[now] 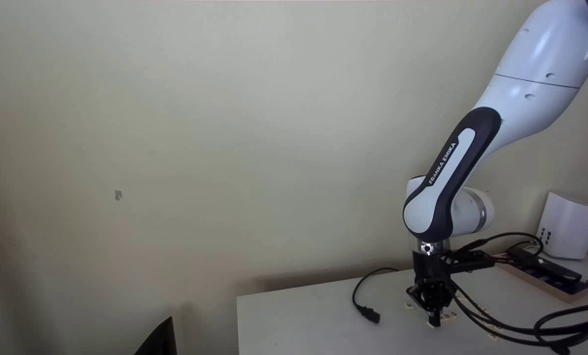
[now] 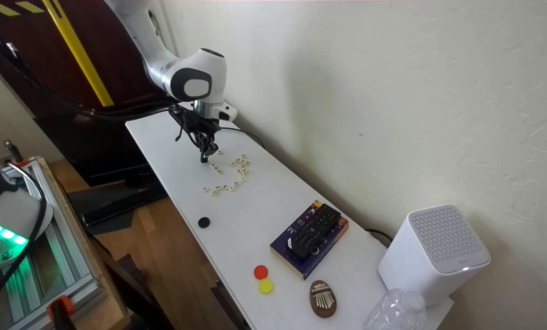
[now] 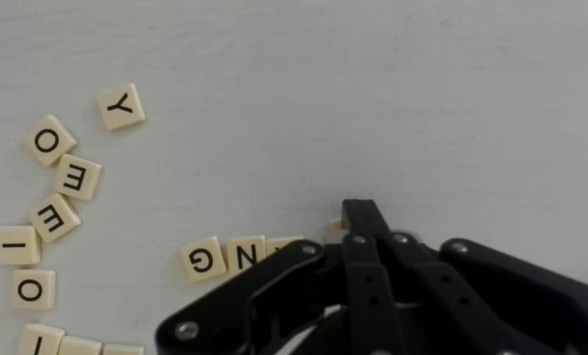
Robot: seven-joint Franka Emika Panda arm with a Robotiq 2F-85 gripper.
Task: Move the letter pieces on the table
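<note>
Letter arranging on the bench (image 2: 255, 206), with clock directions read about the tip of the claw (image 3: 365, 213) in the view named. Centre, wrist view: a fully closed claw, with no gap and nothing visible in its grip. Just beside the tip at 8 o'clock: a nearly hidden tile (image 3: 335, 225), reduced to a pale sliver; touching or barely apart, cannot tell. Between 8 and 9 o'clock, farther out: a short row (image 3: 246, 255), with G (image 3: 202, 260) at the outer end, N (image 3: 247, 256) in the middle and a third letter (image 3: 279, 245) half covered by the claw. At 10 o'clock, set apart: the Y (image 3: 121, 107). At 9 o'clock, well apart and bending round to 8: a loose chain (image 3: 54, 218) of further letters. In an exterior view, near the claw at 10 o'clock: a lone H (image 1: 409, 305).

Step in hand, as judged: pushing rather than grasping, apparently to bring the nearly hidden tile up to the short row, with a small gap yet to close. Calls next for a slow, low nudge toward about 8 o'clock in the wrist view, with light contact on the outer side of the tile, stopping at first touch with the row. Best followed by a straight lift before any sideways travel. Likely faults: skewing the row, riding up onto the tile, or sliding past the edge.
</note>
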